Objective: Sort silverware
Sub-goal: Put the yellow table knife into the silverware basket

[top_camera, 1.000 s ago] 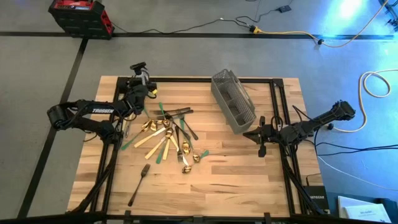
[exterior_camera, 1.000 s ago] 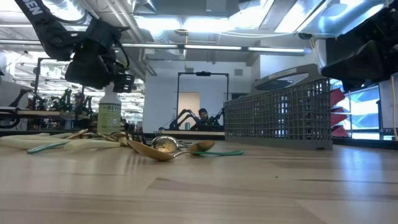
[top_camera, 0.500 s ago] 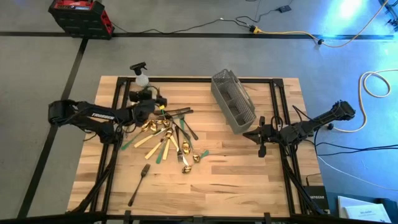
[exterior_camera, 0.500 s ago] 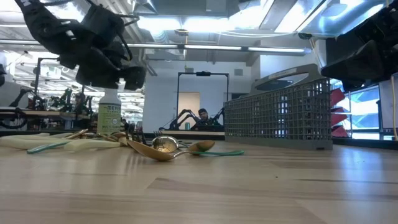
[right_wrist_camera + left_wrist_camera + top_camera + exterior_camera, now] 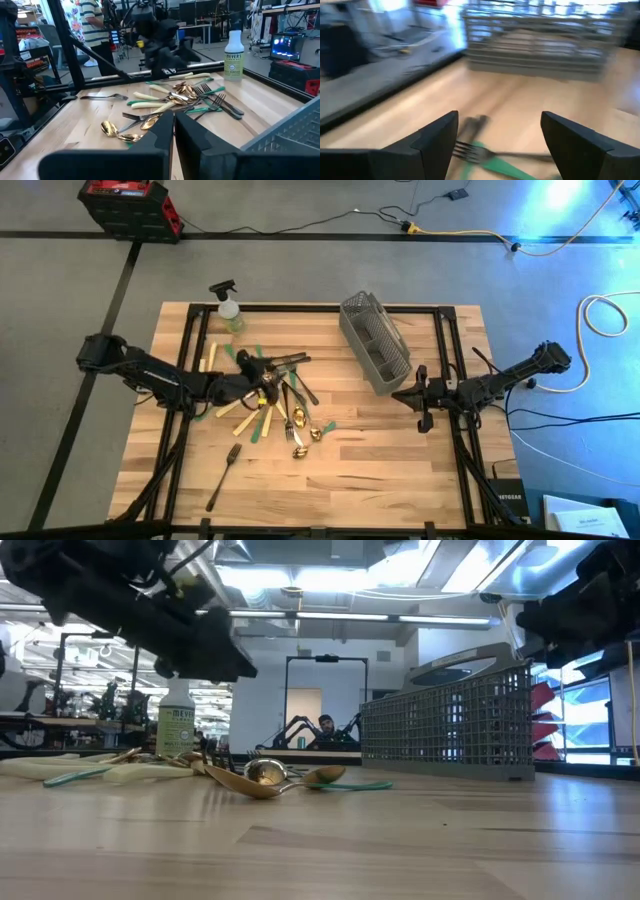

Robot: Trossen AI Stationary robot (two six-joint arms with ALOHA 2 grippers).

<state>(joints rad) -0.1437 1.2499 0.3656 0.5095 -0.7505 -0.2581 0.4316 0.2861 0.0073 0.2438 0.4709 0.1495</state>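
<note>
Silverware (image 5: 270, 402) lies in a loose heap on the left half of the bench (image 5: 380, 470), nearer the far edge; one dark fork (image 5: 224, 476) lies apart, toward the near left corner. Nothing is sorted yet, as I judge it: every piece is on the wood.

My left gripper (image 5: 262, 376) hangs over the far part of the heap, fingers spread wide, grasping nothing. I read this as lining up a pick. The left wrist view shows what the overhead cannot: a fork's tines and a green handle (image 5: 492, 162) lying between the spread fingers (image 5: 435, 140).

The caddy (image 5: 375, 343) sits at the far edge right of centre, presumably the destination. My right gripper (image 5: 414, 395) waits at the right edge, just beside the caddy, fingers clenched on nothing. Its wrist view shows a spray bottle (image 5: 234, 56) beyond the heap.
</note>
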